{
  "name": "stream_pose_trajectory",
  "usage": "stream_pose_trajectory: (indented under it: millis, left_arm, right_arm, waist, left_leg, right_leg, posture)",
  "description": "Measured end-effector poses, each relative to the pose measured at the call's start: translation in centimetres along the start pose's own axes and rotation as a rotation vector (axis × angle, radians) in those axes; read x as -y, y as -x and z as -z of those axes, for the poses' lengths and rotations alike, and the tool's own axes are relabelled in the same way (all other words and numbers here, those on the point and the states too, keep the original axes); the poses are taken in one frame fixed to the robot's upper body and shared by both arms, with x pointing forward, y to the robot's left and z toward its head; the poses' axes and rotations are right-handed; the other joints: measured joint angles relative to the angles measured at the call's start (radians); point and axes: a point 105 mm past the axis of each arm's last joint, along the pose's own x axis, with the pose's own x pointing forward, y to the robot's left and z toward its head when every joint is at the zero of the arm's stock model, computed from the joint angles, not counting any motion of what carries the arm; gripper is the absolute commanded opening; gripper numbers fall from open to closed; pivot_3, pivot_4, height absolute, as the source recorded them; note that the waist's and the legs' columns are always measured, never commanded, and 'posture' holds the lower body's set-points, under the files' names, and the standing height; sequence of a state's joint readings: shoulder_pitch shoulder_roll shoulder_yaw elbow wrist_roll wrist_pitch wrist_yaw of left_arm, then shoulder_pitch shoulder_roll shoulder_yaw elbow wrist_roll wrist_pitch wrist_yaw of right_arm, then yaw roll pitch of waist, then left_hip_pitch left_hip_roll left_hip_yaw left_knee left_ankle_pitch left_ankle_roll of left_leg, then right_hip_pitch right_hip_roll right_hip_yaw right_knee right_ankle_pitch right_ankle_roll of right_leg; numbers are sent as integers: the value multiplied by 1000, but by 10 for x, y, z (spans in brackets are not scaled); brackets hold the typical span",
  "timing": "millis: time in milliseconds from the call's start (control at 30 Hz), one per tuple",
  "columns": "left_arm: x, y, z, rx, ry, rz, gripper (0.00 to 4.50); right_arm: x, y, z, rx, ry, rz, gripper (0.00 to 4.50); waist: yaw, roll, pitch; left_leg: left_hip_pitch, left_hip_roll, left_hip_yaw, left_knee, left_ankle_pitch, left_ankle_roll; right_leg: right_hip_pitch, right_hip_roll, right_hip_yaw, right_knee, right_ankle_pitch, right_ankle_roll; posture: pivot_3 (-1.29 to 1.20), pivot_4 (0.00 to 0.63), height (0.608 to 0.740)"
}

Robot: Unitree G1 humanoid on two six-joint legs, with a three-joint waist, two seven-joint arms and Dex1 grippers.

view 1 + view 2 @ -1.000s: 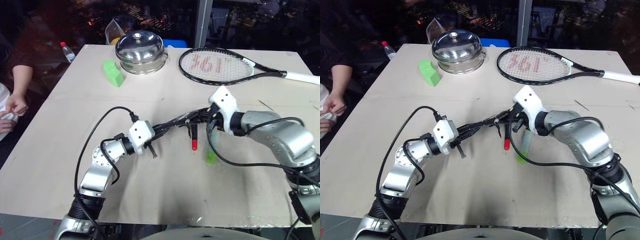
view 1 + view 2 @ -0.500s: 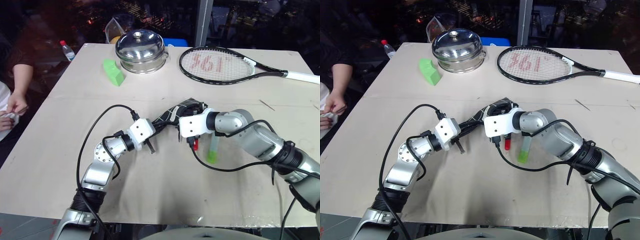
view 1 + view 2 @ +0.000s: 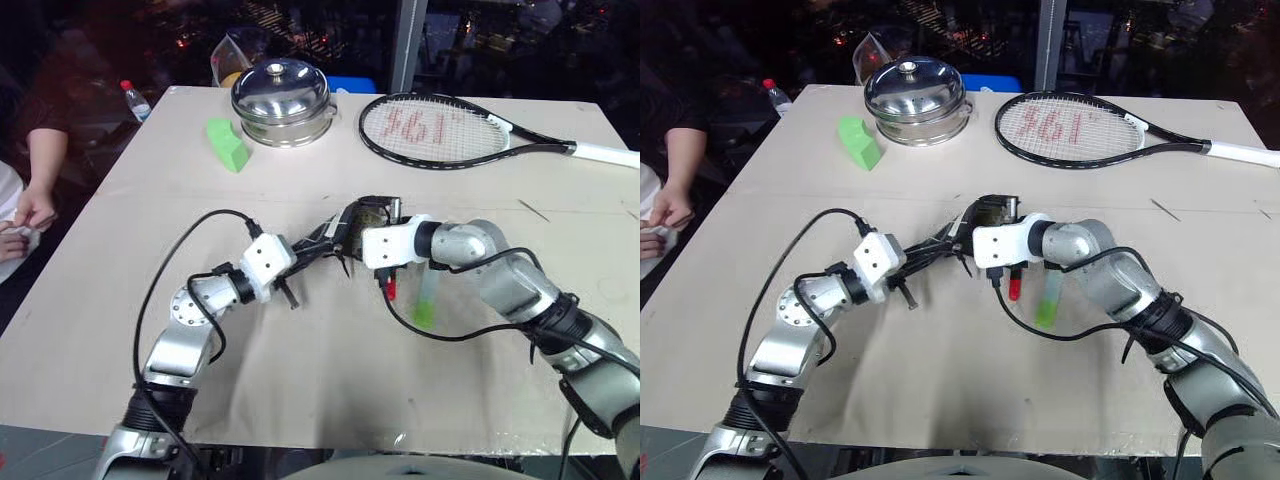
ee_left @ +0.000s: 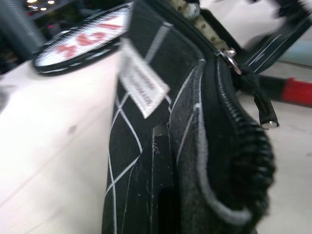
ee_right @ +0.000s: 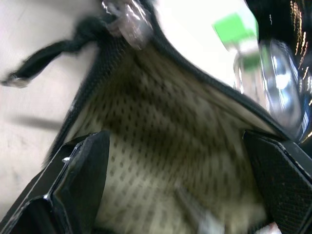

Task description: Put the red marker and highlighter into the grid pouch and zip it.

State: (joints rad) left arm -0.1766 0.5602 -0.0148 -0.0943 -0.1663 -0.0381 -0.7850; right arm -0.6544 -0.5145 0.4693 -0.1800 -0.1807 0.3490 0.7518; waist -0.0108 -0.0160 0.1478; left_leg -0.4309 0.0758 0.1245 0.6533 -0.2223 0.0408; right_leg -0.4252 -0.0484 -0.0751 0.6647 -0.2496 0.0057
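The grid pouch (image 3: 345, 232) is held up off the desk (image 3: 300, 350) between the two arms, near the middle. The left end effector (image 3: 318, 243) is clamped tight on one end of it; the left wrist view shows the black fabric, white grid lines and white label (image 4: 142, 84) pressed right up against its fingers. The right end effector (image 3: 985, 222) stands spread wide at the pouch mouth, and its wrist view looks straight into the tan dotted lining (image 5: 165, 161) with a black finger (image 5: 78, 180) on each side. It may be stretching the opening from within, though blur keeps me from being sure the fingers touch the fabric.

The red marker (image 3: 389, 289) and the highlighter (image 3: 425, 300) both lie on the desk just beside each other, under the right forearm, outside the pouch. By my reading neither has been packed yet.

Risks from here: the pouch hangs from one pinched end, so a tug by the right arm could pull it free or fold the mouth shut. The right arm's cable trails close over the two pens and could roll them away.

The head views give the layout and the pens' places but show only part of the opening. The right wrist view best reveals the open interior, and both wrist views show the zipper pull (image 4: 261, 105) dangling by the open mouth
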Motion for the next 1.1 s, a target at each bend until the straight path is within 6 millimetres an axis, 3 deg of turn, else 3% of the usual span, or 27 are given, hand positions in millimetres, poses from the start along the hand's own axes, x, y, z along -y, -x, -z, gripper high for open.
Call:
stream_pose_trajectory:
  millis: [100, 200, 400, 467, 500, 533, 767, 933, 967, 1100]
  left_arm:
    - [-15, 14, 6, -41, -13, -42, 0]
    - [-24, 20, 12, -65, 0, -74, 0]
    - [-28, 17, 9, -53, -8, -78, 0]
    - [-29, 16, 8, -51, -9, -78, 0]
    - [-29, 16, 8, -51, -8, -77, 0]
    - [-28, 16, 8, -52, -8, -77, 0]
    - [-21, 13, 4, -41, -13, -58, 0]
    - [-19, 14, 6, -51, -4, -59, 0]
    - [-18, 15, 8, -55, 1, -59, 0]
    - [-19, 17, 8, -62, -6, -45, 0]
  right_arm:
    - [16, 29, 3, -34, -386, 48, 4451]
    - [8, 42, 9, -193, -585, 69, 4451]
    - [-30, 22, 10, -344, -900, -6, 4451]
    - [-38, 12, 20, -399, -980, 24, 4451]
    - [-45, 7, 28, -445, -1011, 36, 3917]
    - [-48, 5, 30, -460, -1018, 47, 3629]
    - [-42, 1, 34, -546, -899, 74, 322]
    - [-35, 7, 33, -538, -767, 61, 174]
    - [-27, 11, 33, -526, -717, 72, 174]
    - [21, 29, -8, -390, -392, 93, 173]
  waist:
    - [0, 0, 0]
    - [-4, 0, 0]
    - [-5, 0, 0]
    - [-3, 0, 0]
    - [-2, 0, 0]
    - [-3, 0, 0]
    - [-7, -1, -1]
    - [-3, 0, 0]
    - [-4, 0, 0]
    - [-7, 0, 1]
  left_leg:
    - [0, 0, -1, 0, 0, 1]
    - [1, 0, -2, 0, -3, 4]
    - [0, 0, -4, 0, -2, 4]
    - [-1, -1, -4, 0, -2, 4]
    - [-1, -2, -3, 0, -2, 3]
    - [-1, -2, -3, 0, -2, 3]
    - [1, -2, -3, 0, -2, 4]
    - [-1, -2, -4, 0, -2, 4]
    - [-1, -3, -4, 0, -2, 4]
    - [-1, -2, -3, -1, -2, 4]
  right_leg:
    - [0, -3, 0, 0, 0, 0]
    - [0, -5, -1, 1, 0, -1]
    - [0, -4, -1, 1, 0, -1]
    - [0, -3, -2, 1, 0, -1]
    - [0, -2, -3, 1, 0, -1]
    - [0, -2, -4, 1, 0, -1]
    - [1, -2, -4, 1, 0, -1]
    - [1, -2, -5, 1, 0, -1]
    - [1, -3, -5, 1, 0, 0]
    - [-2, -2, -4, 1, 0, -1]
  posture:
    - [0, 150, 740]
    - [0, 150, 740]
    - [0, 150, 740]
    - [0, 150, 740]
    - [0, 150, 740]
    - [0, 150, 740]
    - [0, 150, 740]
    - [0, 150, 740]
    - [0, 150, 740]
    - [0, 150, 740]
